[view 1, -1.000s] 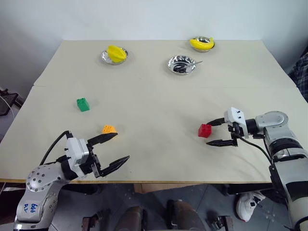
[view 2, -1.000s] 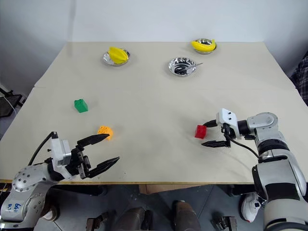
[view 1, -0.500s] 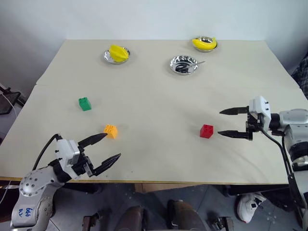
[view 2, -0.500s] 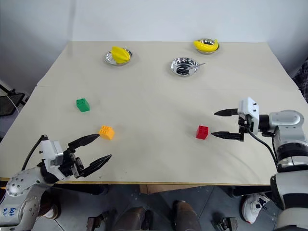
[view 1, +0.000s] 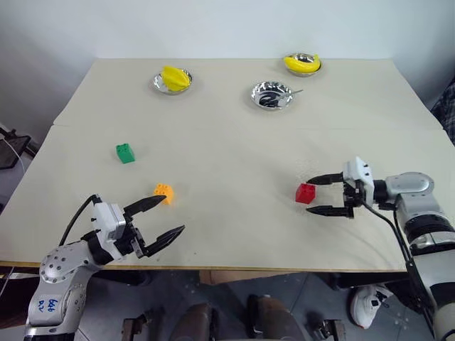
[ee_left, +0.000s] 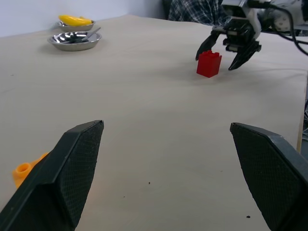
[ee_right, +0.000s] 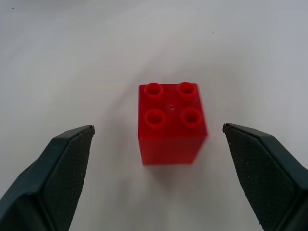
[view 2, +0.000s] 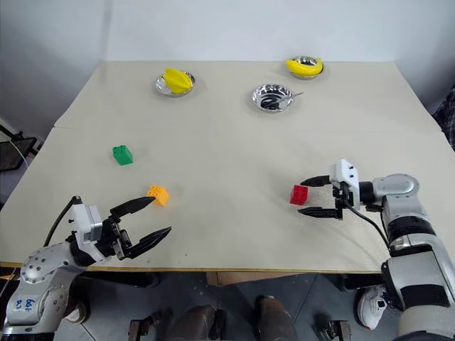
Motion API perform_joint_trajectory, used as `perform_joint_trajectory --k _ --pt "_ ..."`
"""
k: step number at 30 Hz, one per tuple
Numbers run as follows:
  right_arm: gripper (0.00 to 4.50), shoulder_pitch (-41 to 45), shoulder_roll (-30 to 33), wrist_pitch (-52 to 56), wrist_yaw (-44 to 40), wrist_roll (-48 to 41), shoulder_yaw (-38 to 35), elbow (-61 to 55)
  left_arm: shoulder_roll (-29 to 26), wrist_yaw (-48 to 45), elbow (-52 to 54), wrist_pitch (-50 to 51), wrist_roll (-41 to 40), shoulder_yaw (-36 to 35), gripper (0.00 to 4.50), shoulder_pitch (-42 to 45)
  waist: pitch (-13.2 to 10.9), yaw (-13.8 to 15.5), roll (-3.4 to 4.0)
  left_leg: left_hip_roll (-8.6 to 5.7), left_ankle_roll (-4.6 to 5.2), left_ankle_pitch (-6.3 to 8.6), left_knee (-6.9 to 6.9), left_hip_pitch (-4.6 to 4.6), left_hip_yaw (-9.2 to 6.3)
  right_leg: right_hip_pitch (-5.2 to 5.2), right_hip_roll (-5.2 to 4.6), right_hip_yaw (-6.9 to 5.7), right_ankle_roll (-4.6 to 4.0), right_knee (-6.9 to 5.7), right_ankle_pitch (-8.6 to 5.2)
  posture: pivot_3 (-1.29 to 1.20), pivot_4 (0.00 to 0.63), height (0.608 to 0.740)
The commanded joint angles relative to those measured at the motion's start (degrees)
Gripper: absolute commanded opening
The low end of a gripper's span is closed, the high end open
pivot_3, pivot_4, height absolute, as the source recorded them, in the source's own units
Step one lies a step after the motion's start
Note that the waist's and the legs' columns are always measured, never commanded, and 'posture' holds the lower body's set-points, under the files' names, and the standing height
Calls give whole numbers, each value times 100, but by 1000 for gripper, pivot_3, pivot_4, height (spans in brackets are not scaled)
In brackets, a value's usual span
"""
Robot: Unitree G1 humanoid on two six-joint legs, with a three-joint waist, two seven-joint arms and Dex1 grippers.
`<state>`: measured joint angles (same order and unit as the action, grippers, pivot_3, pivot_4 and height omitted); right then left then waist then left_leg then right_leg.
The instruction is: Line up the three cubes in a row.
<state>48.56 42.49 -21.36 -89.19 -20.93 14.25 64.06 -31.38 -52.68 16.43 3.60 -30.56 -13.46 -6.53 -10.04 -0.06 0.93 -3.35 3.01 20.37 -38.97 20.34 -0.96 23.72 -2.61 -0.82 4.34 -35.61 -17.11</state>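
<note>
The red cube [view 1: 306, 193] stands right of the table's centre, studs up. My right gripper [view 1: 308, 196] is open, low over the table, one fingertip on each side of the cube without touching it; the right wrist view shows the red cube [ee_right: 172, 122] between the pads [ee_right: 62, 163]. The orange cube [view 1: 163, 192] lies near the front left, and the green cube [view 1: 125, 153] sits farther back and to its left. My left gripper [view 1: 174, 214] is open and empty, its upper fingertip just short of the orange cube [ee_left: 26, 171].
Three silver bowls stand along the far side: one [view 1: 161, 85] with a yellow fruit, one [view 1: 271, 94] holding a dark utensil, one [view 1: 301, 69] with a banana. A seam [view 1: 227, 128] crosses the tabletop. The front edge [view 1: 249, 268] runs just below my left gripper.
Half a second ago my right gripper had drawn off to the right of the red cube; it has come back and straddles it again. The cubes have stayed put; my left gripper has shifted slightly to the right.
</note>
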Motion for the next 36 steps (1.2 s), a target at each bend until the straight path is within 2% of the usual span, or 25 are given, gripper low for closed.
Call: perform_joint_trajectory --k 1,16,36 --pt "4489 177 -51 -135 -322 264 -331 219 -57 2 311 28 -88 -2 4500 -8 0 0 0 0 0 0 0 0 1 0 0 -1 0 1 0 0 150 740" --pt "4489 531 -171 -332 -48 1245 -898 732 -90 -4 375 100 -74 2 4500 25 0 -12 0 0 -3 0 -2 -2 0 0 0 -4 0 -4 0 0 150 740" --pt "4489 492 -199 -405 377 1827 -1286 821 -75 -41 288 80 -30 113 4500 143 0 -17 0 0 -4 -1 -3 -1 0 0 0 -4 0 -5 0 0 150 740"
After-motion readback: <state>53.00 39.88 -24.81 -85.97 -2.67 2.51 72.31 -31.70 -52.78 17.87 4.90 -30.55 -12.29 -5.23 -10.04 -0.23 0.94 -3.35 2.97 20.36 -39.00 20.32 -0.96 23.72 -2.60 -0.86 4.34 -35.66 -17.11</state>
